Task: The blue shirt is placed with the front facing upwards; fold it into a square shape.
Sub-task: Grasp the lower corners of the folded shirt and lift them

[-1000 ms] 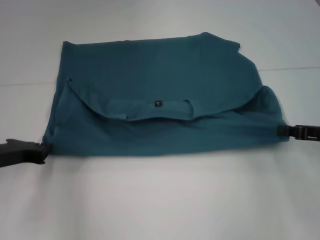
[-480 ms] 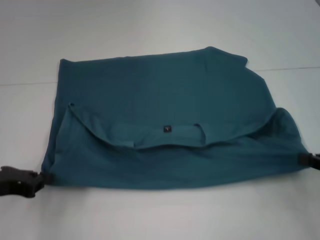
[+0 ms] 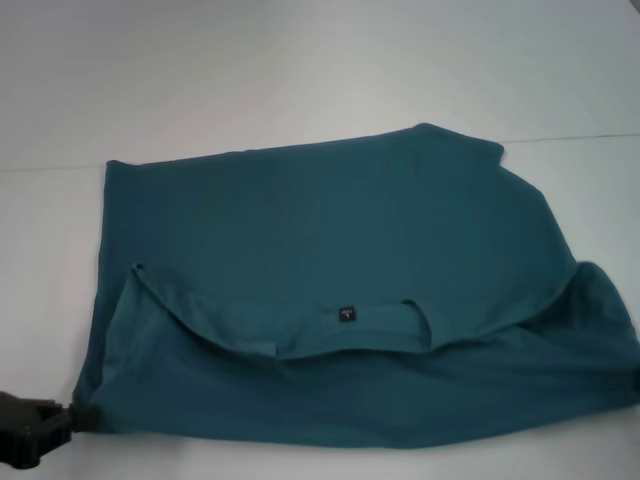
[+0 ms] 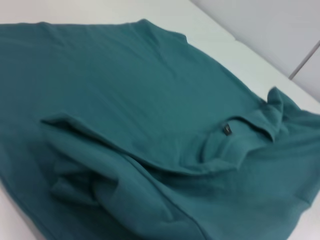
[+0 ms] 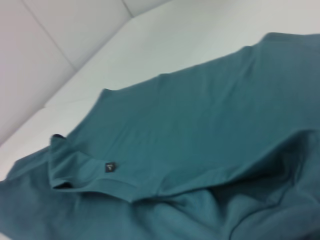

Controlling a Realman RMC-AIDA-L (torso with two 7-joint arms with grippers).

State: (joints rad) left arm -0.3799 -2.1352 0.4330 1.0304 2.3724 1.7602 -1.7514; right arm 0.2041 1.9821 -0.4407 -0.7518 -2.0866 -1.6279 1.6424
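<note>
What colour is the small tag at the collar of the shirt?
The tag on the blue shirt is dark, nearly black. It shows best in the right wrist view.

A plain white table [image 3: 300,70] carries a single thing: the blue shirt [image 3: 330,230], spread across it with its near part doubled over, so the collar (a small dark tag [image 3: 346,313] at its middle) lies face up near the front edge of the cloth.
</note>
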